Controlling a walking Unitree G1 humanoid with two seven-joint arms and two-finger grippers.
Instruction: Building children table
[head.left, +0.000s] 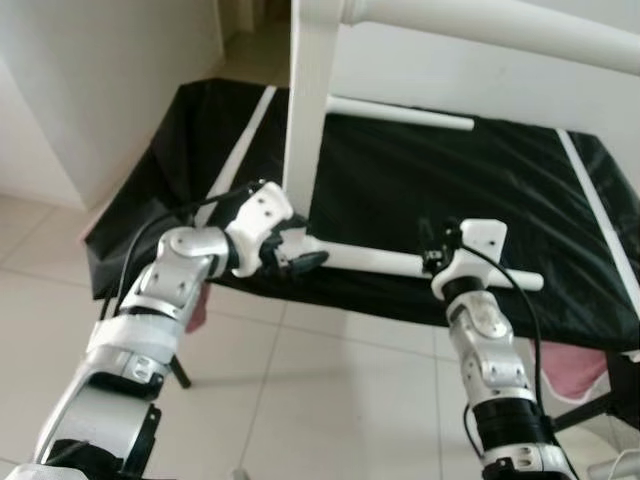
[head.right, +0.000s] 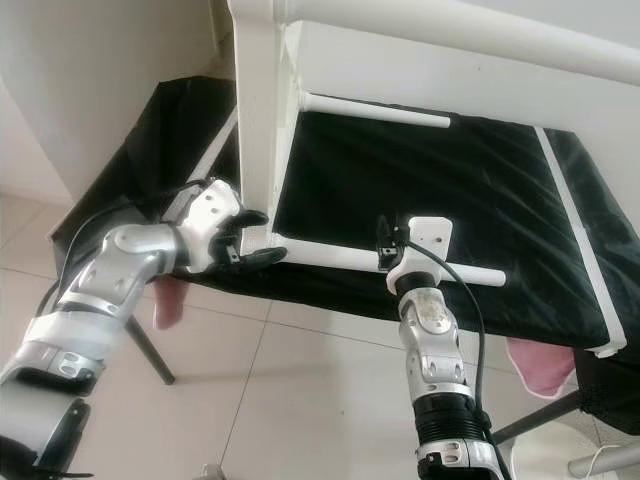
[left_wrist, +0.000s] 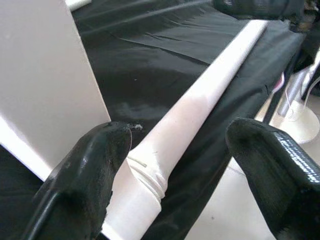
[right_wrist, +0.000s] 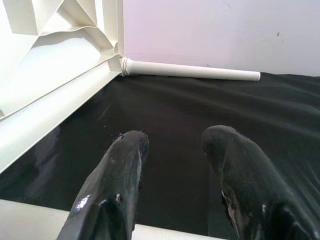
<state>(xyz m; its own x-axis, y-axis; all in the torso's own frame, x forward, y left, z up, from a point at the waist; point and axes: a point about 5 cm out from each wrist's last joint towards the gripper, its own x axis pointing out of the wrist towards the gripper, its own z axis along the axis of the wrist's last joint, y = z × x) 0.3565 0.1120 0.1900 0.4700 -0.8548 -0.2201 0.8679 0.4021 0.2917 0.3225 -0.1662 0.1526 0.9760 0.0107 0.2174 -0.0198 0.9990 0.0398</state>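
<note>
- Left wrist view: left gripper (left_wrist: 175, 165) has its jaws wide, one finger on either side of the near leg (left_wrist: 200, 100), close to the leg's ringed end. Neither finger is seen touching it.
- The near leg is a white round rod. It runs out from the jaws toward the right gripper (head.left: 440, 245), lying along the front edge of the bench (head.left: 420, 170), which is covered in black cloth.
- The ringed end sits just beside the white tabletop (head.left: 305, 110), which stands on edge on the bench, directly past the left jaws.
- A far leg (head.left: 400, 110) already projects from the tabletop, roughly parallel to the near one and well beyond both jaws.
- Right gripper: jaws part open and holding nothing. In the right wrist view the near leg passes just beneath the fingers (right_wrist: 115, 185), crosswise to them.
- Judgement: the left gripper is nearer the joint end, so the closing grip falls to it. The leg's long axis crosses the left jaws' gap, so a straight close should catch it.
- Judgement: the right gripper looks placed to steady the free end (head.left: 530, 282).
- Risk, as judged: the rod may roll off the front edge if it is nudged before it is gripped.
</note>
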